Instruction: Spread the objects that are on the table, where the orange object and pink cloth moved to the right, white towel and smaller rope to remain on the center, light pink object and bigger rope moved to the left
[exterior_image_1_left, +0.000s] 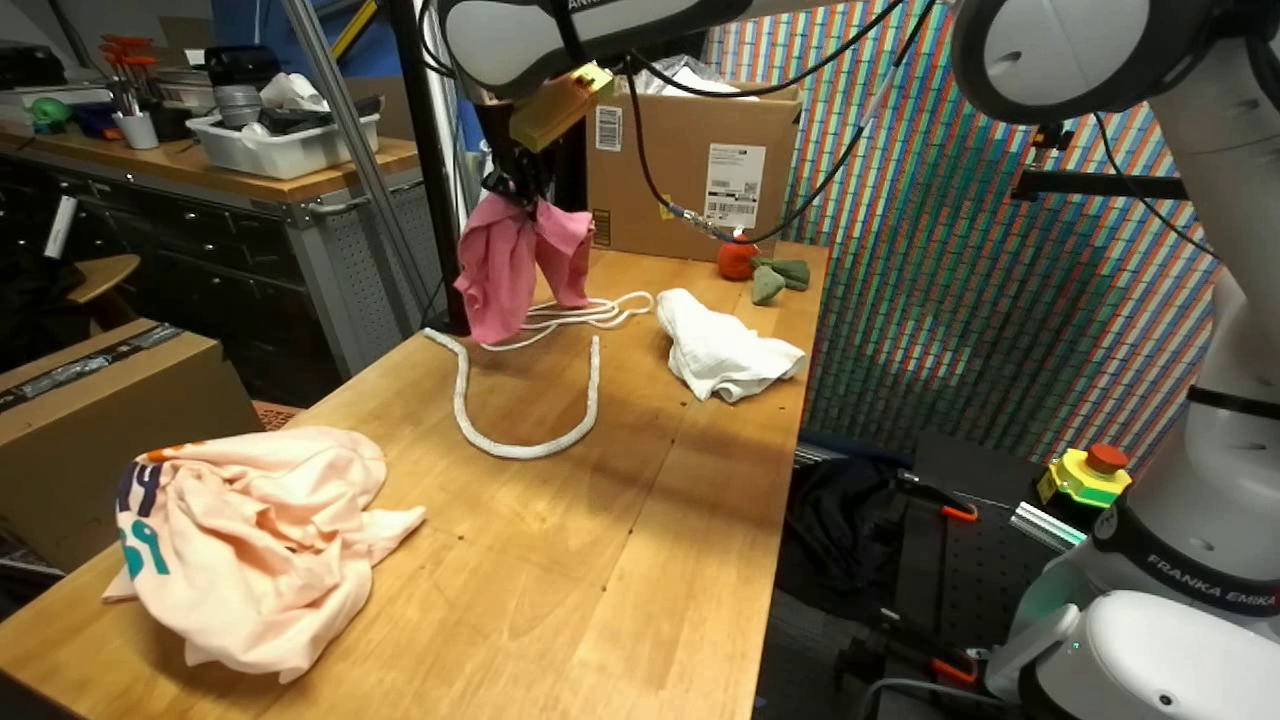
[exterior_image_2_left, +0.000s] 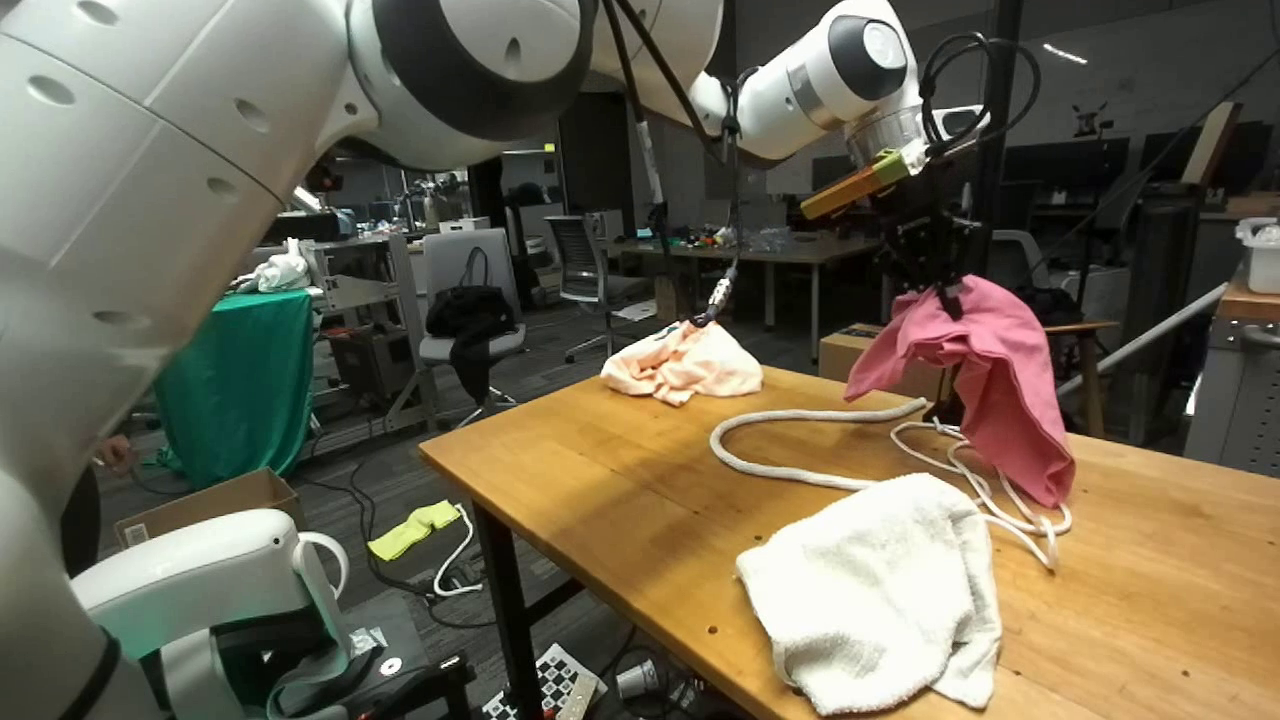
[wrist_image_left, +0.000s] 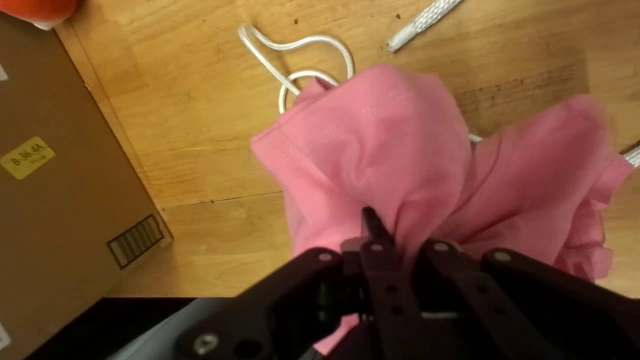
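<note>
The worktop (exterior_image_1_left: 560, 610) runs lengthwise through an exterior view; hours are read there, around the thick rope (exterior_image_1_left: 517, 452). A black post (exterior_image_1_left: 420, 140) rises beside the worktop's edge at eleven o'clock. A cardboard box (exterior_image_1_left: 680, 150) stands across the far end at one o'clock, with a black cable (exterior_image_1_left: 703, 222) looping in front of it. The light pink cloth (exterior_image_1_left: 270, 550) lies crumpled at eight o'clock, the white towel (exterior_image_1_left: 725, 350) between two and three. At twelve the gripper (exterior_image_1_left: 525, 203) has its fingers pinched nearly together on the pink cloth (exterior_image_1_left: 495, 265), which hangs over the thin cord (wrist_image_left: 320, 38) at one o'clock. The thick rope's U opens toward twelve. The orange object (exterior_image_1_left: 737, 260), with green parts, sits at two o'clock, near the box.

Pink folds partly hide the fingertips and the cord; whether they touch the worktop I cannot tell. In the wrist view the thick rope is cut to short lengths, the orange object to a corner piece.

Counted: one box on the worktop, three cloths including the towel, two ropes including the cord, one orange object.
</note>
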